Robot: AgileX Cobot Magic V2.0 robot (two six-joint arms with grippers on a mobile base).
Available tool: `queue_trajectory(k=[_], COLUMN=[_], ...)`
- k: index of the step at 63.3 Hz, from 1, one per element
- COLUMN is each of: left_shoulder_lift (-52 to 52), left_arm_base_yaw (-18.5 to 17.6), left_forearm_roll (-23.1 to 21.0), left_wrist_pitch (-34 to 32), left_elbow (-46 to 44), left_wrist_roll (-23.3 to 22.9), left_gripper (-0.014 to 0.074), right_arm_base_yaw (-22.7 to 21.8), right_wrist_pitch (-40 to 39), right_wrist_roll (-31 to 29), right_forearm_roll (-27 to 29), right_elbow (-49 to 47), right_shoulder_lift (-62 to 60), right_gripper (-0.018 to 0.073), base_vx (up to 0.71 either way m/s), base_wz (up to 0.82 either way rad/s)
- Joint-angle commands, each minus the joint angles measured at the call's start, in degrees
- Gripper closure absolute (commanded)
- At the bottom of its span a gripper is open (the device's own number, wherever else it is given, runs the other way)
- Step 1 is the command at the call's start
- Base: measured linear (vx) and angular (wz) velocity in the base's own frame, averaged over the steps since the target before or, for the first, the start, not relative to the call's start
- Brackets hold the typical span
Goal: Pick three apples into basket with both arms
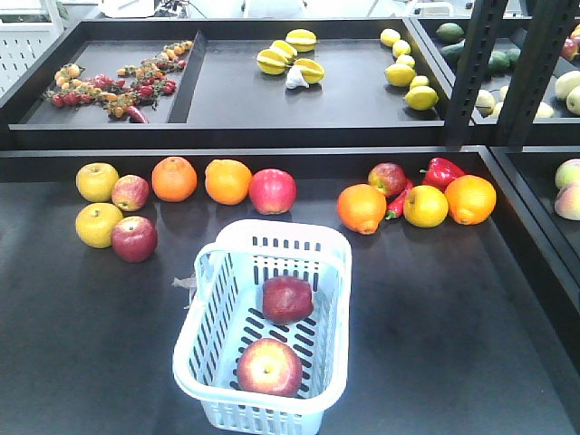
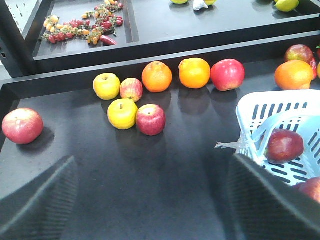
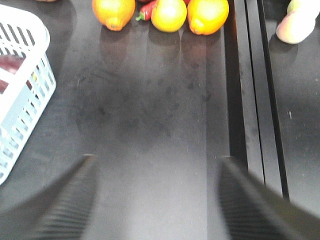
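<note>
Two apples lie inside the pale basket (image 1: 272, 263) on the dark shelf: a dark red apple (image 1: 287, 299) at mid-basket and a blushed red apple (image 1: 269, 367) against the near wall. The left gripper (image 2: 152, 200) hangs with its ribbed fingers (image 2: 42, 205) spread wide and nothing between them — the basket sits just ahead and to its right, one dark apple showing through the slotted side. Ahead and slightly left of it, a red apple (image 2: 150, 119) touches a yellow apple (image 2: 122, 113). The right gripper (image 3: 155, 200) is likewise wide open and empty over bare shelf — the basket lies to its left, oranges (image 3: 113, 11) well ahead.
</note>
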Motion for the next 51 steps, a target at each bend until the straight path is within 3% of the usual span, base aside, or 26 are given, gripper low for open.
queue_trajectory(k=[1, 8, 18, 51], left_shoulder_lift=[0.1, 0.1, 0.1, 0.1], left_arm_base_yaw=[-0.1, -0.1, -0.1, -0.1], left_forearm_roll=[1.3, 1.3, 1.3, 1.3], left_wrist_pitch=[-3.3, -3.2, -3.2, -3.2], left_elbow=[-1.5, -1.5, -1.5, -1.5], left_wrist_roll=[-0.4, -0.4, -0.4, -0.4], left_gripper=[0.0123, 0.0285, 0.0598, 0.0604], right_arm_base_yaw=[-0.5, -0.5, -0.5, -0.5], right_wrist_pitch=[-4.0, -3.8, -3.7, -3.3], right_wrist_roll=[-0.1, -0.1, -0.1, -0.1], right_forearm_roll=[-0.9, -1.0, -1.0, -0.9], right_elbow=[-1.5, -1.5, -1.5, -1.5], right_shoulder_lift=[-0.2, -0.2, -0.2, -0.2], right_gripper=[0.0213, 0.0361, 0.0576, 0.0568], base_vx=[0.0, 0.0, 0.0, 0.0], base_wz=[0.0, 0.0, 0.0, 0.0])
